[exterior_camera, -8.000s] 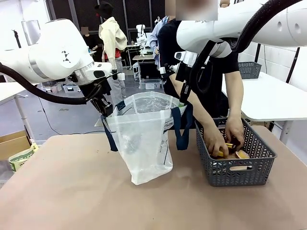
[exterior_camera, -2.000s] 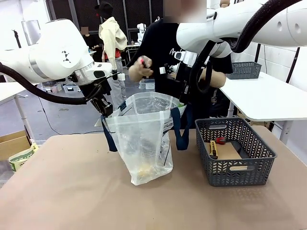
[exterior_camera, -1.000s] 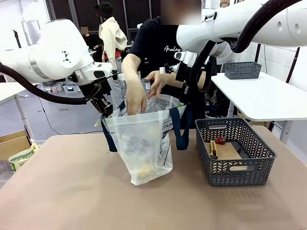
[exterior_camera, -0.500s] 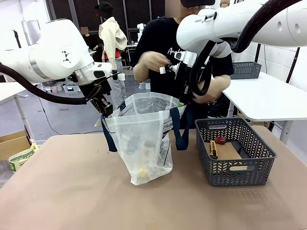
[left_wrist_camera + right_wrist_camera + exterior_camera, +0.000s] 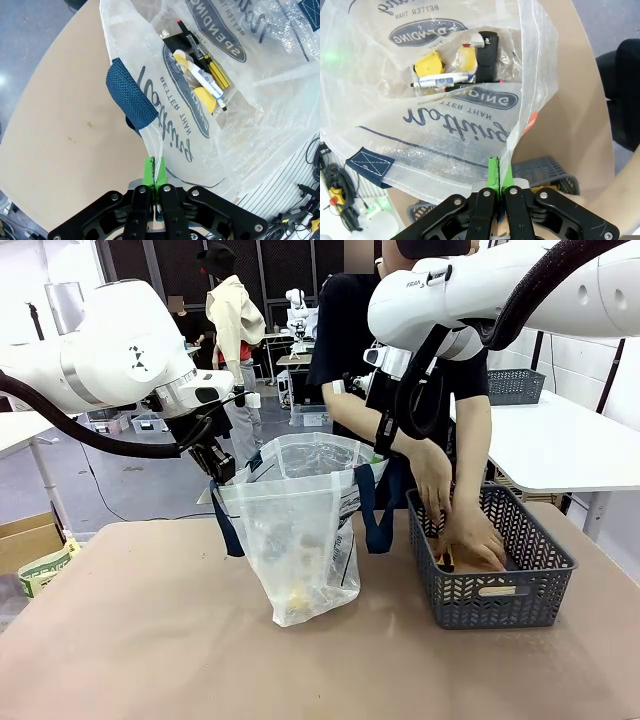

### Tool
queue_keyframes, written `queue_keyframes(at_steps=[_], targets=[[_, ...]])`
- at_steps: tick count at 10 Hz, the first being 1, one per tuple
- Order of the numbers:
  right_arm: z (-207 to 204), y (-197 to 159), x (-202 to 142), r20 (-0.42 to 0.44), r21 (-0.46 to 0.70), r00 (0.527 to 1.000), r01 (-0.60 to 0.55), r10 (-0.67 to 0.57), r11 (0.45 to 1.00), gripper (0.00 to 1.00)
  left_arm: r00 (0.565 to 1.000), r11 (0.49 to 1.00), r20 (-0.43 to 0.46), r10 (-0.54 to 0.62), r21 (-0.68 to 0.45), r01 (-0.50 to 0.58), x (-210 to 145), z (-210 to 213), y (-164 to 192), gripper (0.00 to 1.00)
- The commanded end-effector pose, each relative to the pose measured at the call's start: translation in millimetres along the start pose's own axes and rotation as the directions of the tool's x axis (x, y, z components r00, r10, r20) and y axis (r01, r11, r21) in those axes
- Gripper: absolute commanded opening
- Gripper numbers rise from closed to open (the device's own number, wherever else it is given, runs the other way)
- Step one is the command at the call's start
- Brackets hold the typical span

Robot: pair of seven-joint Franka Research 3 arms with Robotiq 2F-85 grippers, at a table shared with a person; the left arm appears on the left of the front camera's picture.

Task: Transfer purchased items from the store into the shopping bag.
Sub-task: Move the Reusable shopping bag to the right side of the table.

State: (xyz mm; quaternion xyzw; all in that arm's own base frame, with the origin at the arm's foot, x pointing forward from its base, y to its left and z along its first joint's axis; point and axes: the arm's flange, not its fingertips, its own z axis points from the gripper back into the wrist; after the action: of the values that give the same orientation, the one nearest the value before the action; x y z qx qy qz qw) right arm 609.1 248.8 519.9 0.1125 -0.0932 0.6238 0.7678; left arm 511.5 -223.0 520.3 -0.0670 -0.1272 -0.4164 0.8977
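The bag stands upright near the middle of the worktop, with its mouth stretched open between the two arms. The left gripper has its green pads pressed together on the thin plastic rim, just below a navy strap that folds over the outside. The right gripper pinches the opposite rim the same way, jaws tight on the film. Between these two held edges the mouth is wide and unobstructed from above. At the bag's bottom lie a yellow piece, a white pen and a black piece, bunched together below the printed logo. The basket sits on the worktop just to the right of the bag, with a narrow strip of bare surface between them, and its far right corner is near the worktop's right edge. A person reaches in from the far side: one hand is low inside the basket and the other hand is at its left rim, close to the bag's right strap. The front and left of the worktop are bare up to the edges, and a cardboard box sits beyond the left edge.
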Motion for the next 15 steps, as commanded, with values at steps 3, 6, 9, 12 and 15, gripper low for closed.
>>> queue_keyframes(at_steps=[3, 6, 9, 12, 15], targets=[[2.4, -0.2, -0.4, -0.003, 0.006, 1.0, 0.0, 0.0, 1.0, 0.0, 1.0, 1.0, 0.0, 0.012, 0.007, -0.012, -0.2, 0.9, 0.2, 0.0], [2.4, -0.2, -0.4, -0.003, 0.006, 1.0, 0.0, 0.0, 1.0, 0.0, 1.0, 1.0, 0.0, 0.012, 0.007, -0.012, -0.2, 0.9, 0.2, 0.0], [2.4, -0.2, -0.4, -0.003, 0.006, 1.0, 0.0, 0.0, 1.0, 0.0, 1.0, 1.0, 0.0, 0.012, 0.007, -0.012, -0.2, 0.9, 0.2, 0.0], [2.4, -0.2, -0.4, -0.003, 0.006, 1.0, 0.0, 0.0, 1.0, 0.0, 1.0, 1.0, 0.0, 0.012, 0.007, -0.012, -0.2, 0.9, 0.2, 0.0], [2.4, -0.2, -0.4, -0.003, 0.006, 1.0, 0.0, 0.0, 1.0, 0.0, 1.0, 1.0, 0.0, 0.012, 0.007, -0.012, -0.2, 0.9, 0.2, 0.0]])
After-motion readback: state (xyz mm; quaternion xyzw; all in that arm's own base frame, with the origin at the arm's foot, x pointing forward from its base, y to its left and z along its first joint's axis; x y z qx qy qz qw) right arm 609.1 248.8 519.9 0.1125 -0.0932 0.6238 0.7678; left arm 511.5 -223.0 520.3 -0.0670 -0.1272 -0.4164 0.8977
